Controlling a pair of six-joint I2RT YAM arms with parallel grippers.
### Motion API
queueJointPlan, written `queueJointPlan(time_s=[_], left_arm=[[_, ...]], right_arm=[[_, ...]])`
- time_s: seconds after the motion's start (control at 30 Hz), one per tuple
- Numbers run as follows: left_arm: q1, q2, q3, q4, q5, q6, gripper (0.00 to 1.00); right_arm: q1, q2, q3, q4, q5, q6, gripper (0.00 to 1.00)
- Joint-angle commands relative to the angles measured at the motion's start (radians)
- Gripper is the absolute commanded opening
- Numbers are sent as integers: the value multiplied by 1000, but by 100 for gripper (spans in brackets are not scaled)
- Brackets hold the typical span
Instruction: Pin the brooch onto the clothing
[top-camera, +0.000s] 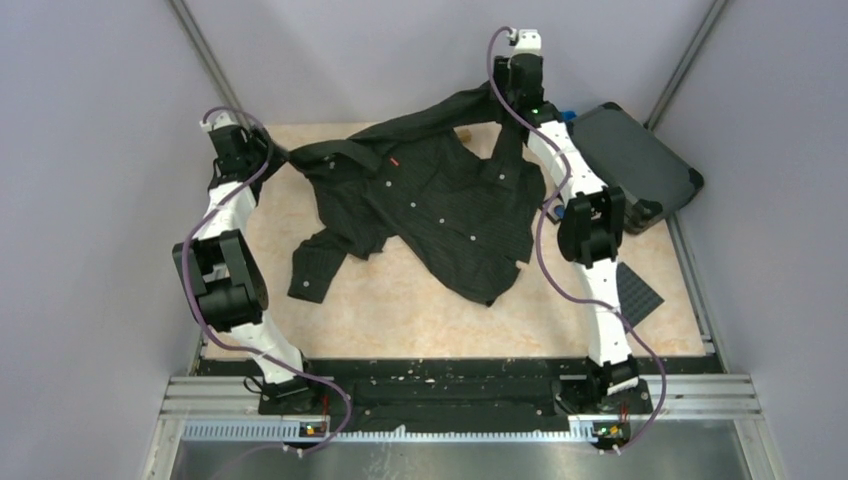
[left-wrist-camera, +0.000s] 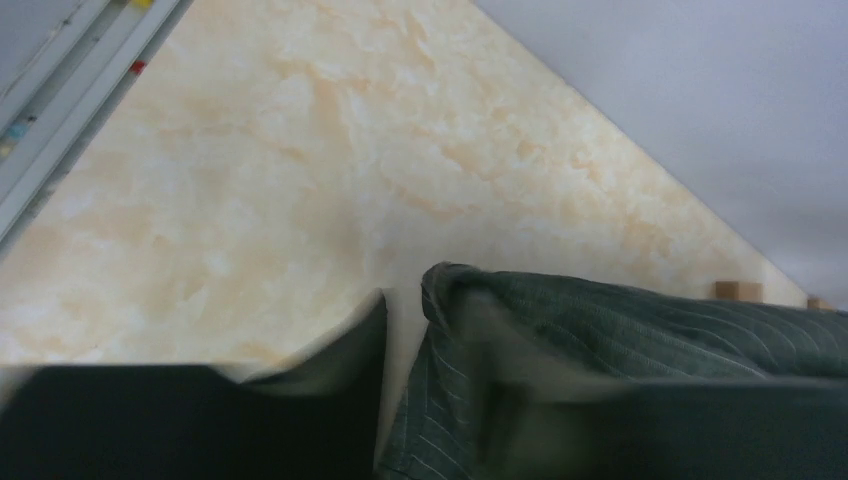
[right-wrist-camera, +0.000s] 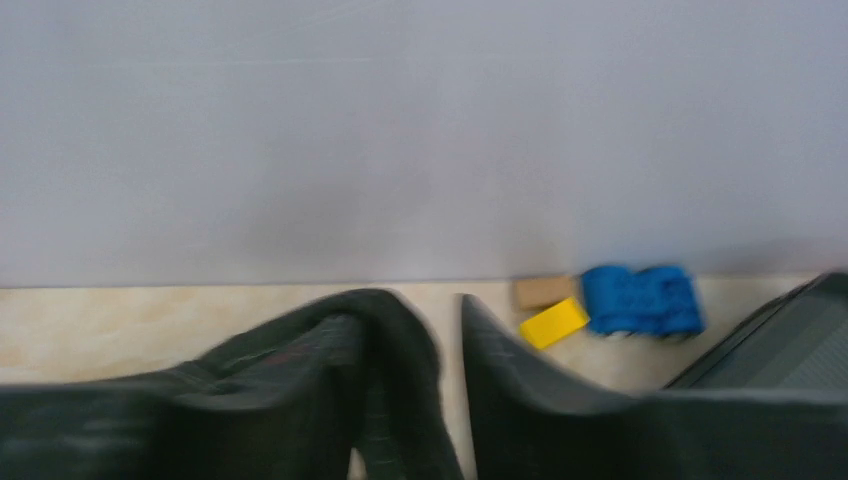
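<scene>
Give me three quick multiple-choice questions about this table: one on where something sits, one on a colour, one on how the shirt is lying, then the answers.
1. Where on the table is the dark case?
A) near left corner
B) far right corner
C) dead centre

2. What colour is the small tag on the shirt?
A) green
B) white
C) red

3. How does the shirt lie?
A) spread open, button row up
B) folded in a neat stack
C) rolled into a tube

Answers:
1 B: the top view shows the case at the far right edge.
2 C: a red speck shows near the collar.
3 A: sleeves and button row lie splayed across the table.
</scene>
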Motion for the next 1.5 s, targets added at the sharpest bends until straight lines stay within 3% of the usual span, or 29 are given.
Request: queueJointPlan(time_s=[0.0,0.13,0.3,0.43,0.67,0.9,1.13,1.47], left_arm=[[3,-6,80,-53,45,35,94],[-9,-127,-16,-73,4,32,97],[-87,-315,-265,-82,-47,-14,97],[-143,-428,-423,-143,-61,-59,97],[-208,-604,-640,-207,-256,-72,98],[-213,-660,-723,-343,-376,-234,96],[-214,-648,-750,-417,-408,-287,93],[-198,-550,-765,-311,-357,-310,80]], right_arm=[[-19,53,116,-29,30,-96,90],[-18,-59,-13,-117,-71,-83,94],[10,-285,-272,-169,-242,0,94],[102,-460,-536,-146,-221,-3,94],[223,-674,-871,-45,-307,97,94],[308,-801,-1091,18,-381,198,89],[315,-857,-1168,7,-395,205,85],[396,-841,-1283,5,-421,141,83]])
